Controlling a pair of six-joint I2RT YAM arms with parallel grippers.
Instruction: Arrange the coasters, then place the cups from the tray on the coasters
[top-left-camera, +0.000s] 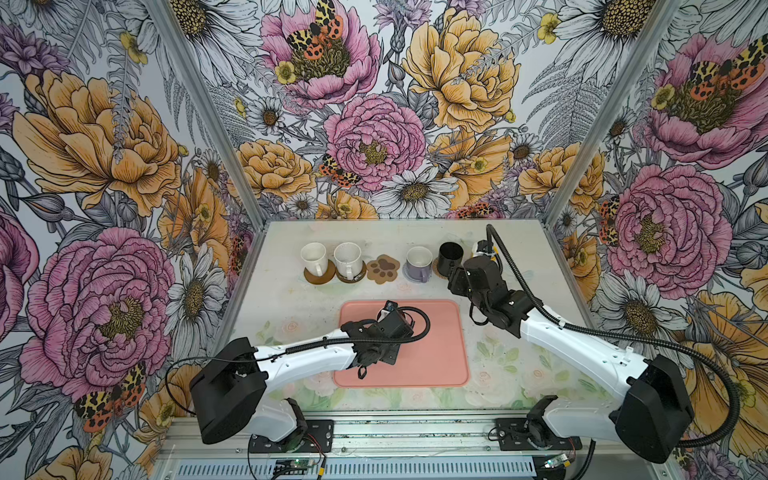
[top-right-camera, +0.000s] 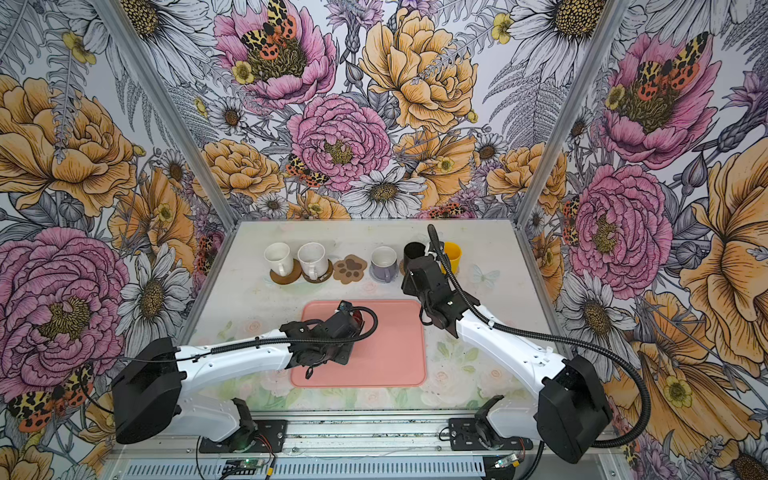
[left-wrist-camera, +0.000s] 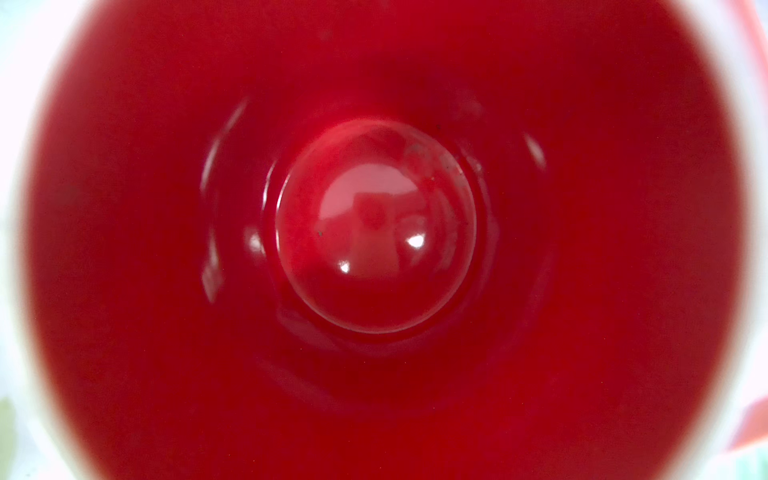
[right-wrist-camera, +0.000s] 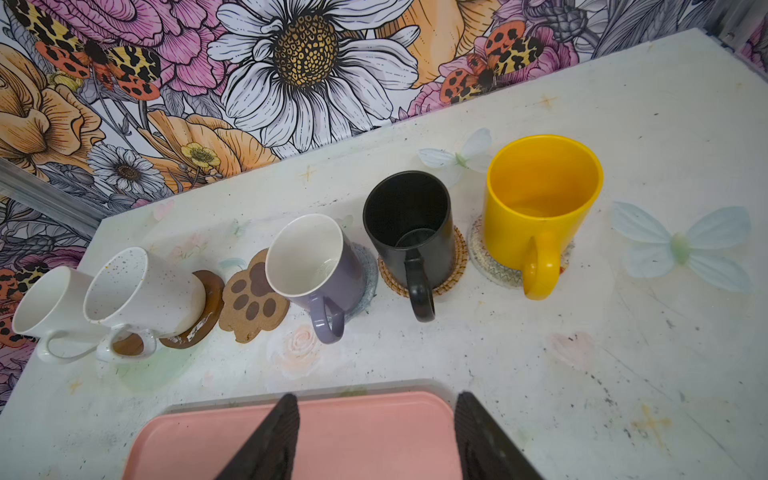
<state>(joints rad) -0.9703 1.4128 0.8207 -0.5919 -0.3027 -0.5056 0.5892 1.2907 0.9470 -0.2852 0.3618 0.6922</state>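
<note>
Right gripper (right-wrist-camera: 377, 397) gapes empty by 1 o'clock corner of salmon-pink tray (right-wrist-camera: 374, 436). Left gripper (top-left-camera: 392, 320) hidden, grip can't tell, over glossy red-lined white mug (left-wrist-camera: 374, 228) at tray's 11. Five empty mugs (right-wrist-camera: 540, 232) sit on round coasters (right-wrist-camera: 459, 253), 12 o'clock from tray; tan paw-print coaster (right-wrist-camera: 251, 297) among them.

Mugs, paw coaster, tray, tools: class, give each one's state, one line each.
White mug: on end brown coaster.
Speckled mug: on next brown coaster.
Paw coaster: bare.
Lavender mug: on grey-blue coaster.
Black mug: on rattan coaster.
Yellow mug: on pale coaster.
Red-lined mug: under left tool, grip unclear.
Tray: no other mug.
Right tool: open, empty.
</note>
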